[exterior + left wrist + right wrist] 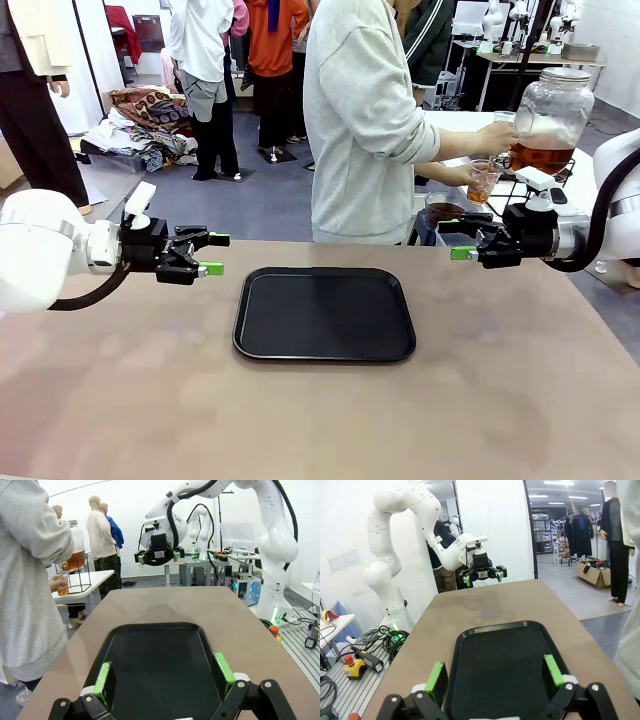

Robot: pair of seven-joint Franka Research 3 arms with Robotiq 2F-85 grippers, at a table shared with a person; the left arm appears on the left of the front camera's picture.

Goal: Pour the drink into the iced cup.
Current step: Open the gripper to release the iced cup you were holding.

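Note:
The drink [541, 157] is amber liquid in the lower part of a large clear dispenser jar [553, 105] with a metal lid, on a side table at the far right. A person in a grey sweatshirt holds a small clear cup [482, 180] at the jar's tap; amber liquid is in it, and ice cannot be made out. My left gripper [212, 254] hovers open left of the black tray [324, 313]. My right gripper [462, 240] hovers open to the tray's right. Both point inward and hold nothing. The left wrist view shows the cup [62, 585] and jar [75, 560].
The black tray [155, 665] lies in the middle of the brown table, between both grippers. The side table with the jar stands beyond the table's far right corner. Other people stand in the background.

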